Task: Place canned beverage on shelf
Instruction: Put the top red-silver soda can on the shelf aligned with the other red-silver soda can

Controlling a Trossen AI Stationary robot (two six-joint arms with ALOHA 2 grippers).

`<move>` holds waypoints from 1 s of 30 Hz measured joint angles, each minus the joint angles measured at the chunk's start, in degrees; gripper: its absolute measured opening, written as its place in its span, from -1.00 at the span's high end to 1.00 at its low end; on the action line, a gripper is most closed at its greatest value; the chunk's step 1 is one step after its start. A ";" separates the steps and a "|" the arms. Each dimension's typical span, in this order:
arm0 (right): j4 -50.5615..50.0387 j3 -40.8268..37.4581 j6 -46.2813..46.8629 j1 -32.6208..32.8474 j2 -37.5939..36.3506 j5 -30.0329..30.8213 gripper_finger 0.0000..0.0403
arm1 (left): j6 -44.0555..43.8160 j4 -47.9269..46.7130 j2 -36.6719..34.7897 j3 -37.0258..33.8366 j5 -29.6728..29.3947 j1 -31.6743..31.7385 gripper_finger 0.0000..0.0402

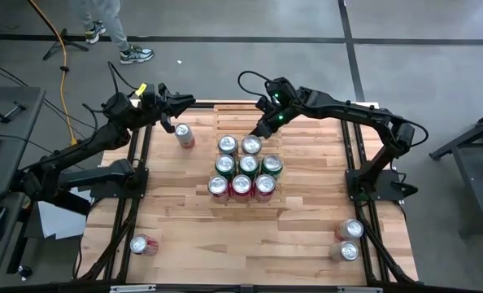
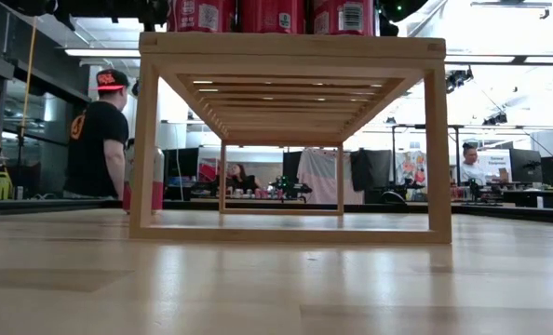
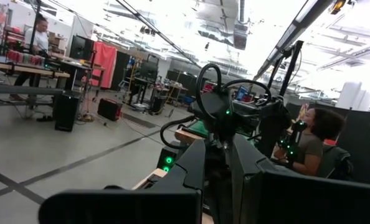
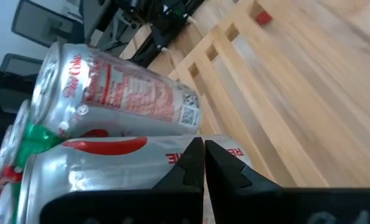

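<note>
Your right hand (image 1: pixel 258 130) is pressed tight together and holds nothing. Its tips sit just beside the back cans (image 1: pixel 250 146) on the shelf (image 1: pixel 243 198). Your left hand (image 1: pixel 186 102) is pressed together too, up over the bench's (image 1: pixel 306 236) back edge, near one loose can (image 1: pixel 184 135).

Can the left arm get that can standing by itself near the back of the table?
Probably yes. The lone can stands on bare tabletop, apart from the shelf, and the left claw is just behind it with nothing between. The claw is shut, though, so it would need to open first.
</note>
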 joint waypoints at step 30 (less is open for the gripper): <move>-2.21 -0.02 0.05 -3.33 -0.07 -0.94 1.00 | 0.04 -0.39 0.00 0.00 -0.37 0.04 1.00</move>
